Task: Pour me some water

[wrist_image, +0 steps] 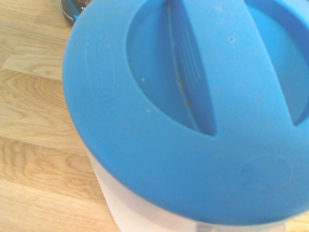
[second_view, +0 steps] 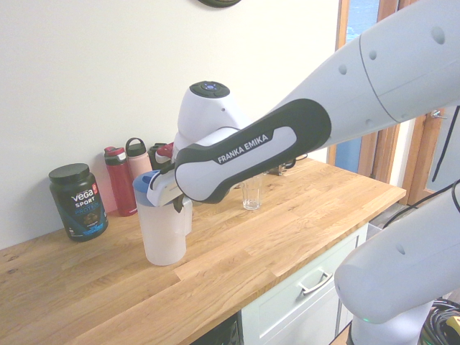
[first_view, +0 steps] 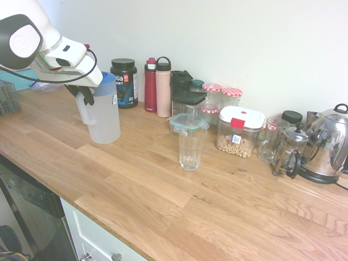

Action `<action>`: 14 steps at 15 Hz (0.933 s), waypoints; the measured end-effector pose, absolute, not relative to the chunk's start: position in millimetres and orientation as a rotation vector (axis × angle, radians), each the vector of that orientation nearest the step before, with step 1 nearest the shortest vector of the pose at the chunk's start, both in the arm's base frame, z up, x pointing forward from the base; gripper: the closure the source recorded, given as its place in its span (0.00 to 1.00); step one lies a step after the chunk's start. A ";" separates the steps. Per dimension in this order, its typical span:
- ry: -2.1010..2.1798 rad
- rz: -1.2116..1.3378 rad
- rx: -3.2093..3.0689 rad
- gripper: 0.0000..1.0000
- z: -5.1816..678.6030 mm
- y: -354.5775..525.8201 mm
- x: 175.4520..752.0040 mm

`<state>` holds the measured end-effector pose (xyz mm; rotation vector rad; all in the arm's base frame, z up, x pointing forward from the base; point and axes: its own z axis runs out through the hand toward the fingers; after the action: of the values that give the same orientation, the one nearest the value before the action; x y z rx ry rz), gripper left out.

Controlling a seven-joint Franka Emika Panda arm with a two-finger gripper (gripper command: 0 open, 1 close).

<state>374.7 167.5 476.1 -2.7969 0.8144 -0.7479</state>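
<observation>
The tool gripped the blue-lidded jug by its handle; pouring called for lifting it toward the glass tumbler.

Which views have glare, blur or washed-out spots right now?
First exterior view: pale, washed-out wall; bright glints on the shiny steel kettle. Second exterior view: bright overall, frosted translucent jug low in contrast. Wrist view: slightly soft, moulded marks on the round blue plastic lid faint, dark tub cut off by the frame.
</observation>
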 end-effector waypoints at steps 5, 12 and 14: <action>0.841 -0.627 -2.877 0.00 484.0 175.7 394.7; 0.882 -0.496 -2.900 0.00 494.6 164.1 390.7; 0.931 -0.407 -2.917 0.00 511.7 149.5 382.4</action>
<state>382.4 149.5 511.7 -2.9170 0.9307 -0.4065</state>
